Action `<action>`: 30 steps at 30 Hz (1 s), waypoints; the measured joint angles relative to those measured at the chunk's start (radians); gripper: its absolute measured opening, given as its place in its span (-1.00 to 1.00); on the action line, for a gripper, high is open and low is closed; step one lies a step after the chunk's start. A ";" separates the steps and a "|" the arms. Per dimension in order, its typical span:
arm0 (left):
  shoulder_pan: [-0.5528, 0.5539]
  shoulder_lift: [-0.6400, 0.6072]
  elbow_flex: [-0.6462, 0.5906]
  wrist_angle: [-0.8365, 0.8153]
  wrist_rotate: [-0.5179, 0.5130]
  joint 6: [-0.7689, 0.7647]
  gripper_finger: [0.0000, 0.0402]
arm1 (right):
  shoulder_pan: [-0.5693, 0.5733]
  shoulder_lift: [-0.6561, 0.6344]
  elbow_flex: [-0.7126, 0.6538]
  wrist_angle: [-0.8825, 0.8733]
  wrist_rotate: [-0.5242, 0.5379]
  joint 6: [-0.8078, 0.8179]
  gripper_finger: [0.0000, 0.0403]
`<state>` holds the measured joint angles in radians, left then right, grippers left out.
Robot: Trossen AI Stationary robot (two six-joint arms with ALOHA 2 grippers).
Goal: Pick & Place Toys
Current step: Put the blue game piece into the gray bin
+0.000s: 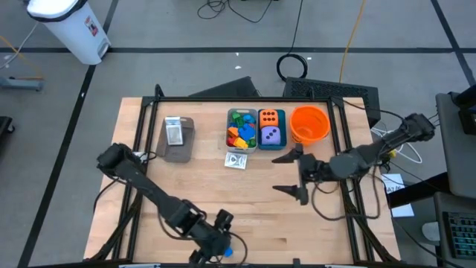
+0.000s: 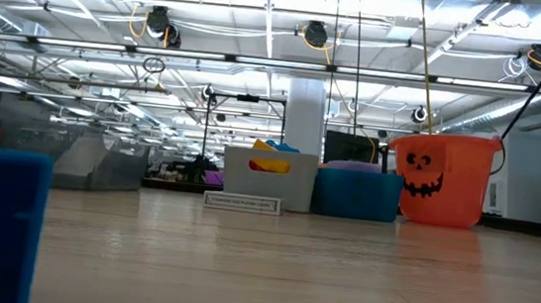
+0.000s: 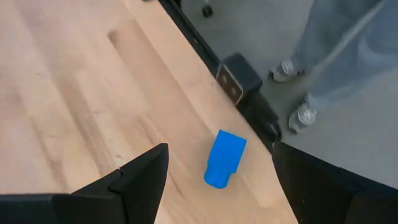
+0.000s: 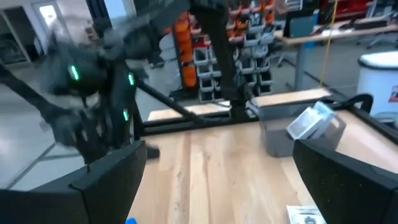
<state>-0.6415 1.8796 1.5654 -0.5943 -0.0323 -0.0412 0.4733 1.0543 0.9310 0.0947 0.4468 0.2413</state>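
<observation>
Currently the left end effector [image 3: 214, 186] hangs released at the desk's [image 1: 193, 182] near edge, jaws straddling a stray blue brick [image 3: 224, 158] on its side, presumably lined up for a pick. Right end effector [image 1: 296, 175] waits mid-desk, spread wide and empty. Farther back, the grey bin [image 1: 239, 145] of bricks, teal bin [image 1: 272, 145] with two dice, a packet [image 1: 236, 159] and the orange bucket [image 1: 309, 124] line the far side, likely drop targets.

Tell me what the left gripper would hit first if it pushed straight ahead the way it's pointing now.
Most likely the blue brick, lying on the table near its edge, roughly between the open fingers of the left gripper. Depth is hard to judge.
</observation>
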 joint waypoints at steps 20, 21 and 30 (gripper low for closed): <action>0.031 0.165 0.000 0.094 0.116 0.300 0.44 | 0.154 -0.045 0.000 -0.078 0.267 -0.045 0.96; 0.031 0.168 0.000 0.093 0.118 0.312 0.44 | 0.154 -0.045 0.000 -0.081 0.267 -0.045 0.96; 0.031 0.206 -0.001 0.116 0.141 0.328 0.44 | 0.153 -0.045 0.000 -0.105 0.267 -0.044 0.96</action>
<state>-0.6107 2.0861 1.5646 -0.4781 0.1091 0.2865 0.6266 1.0088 0.9310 -0.0103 0.7143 0.1974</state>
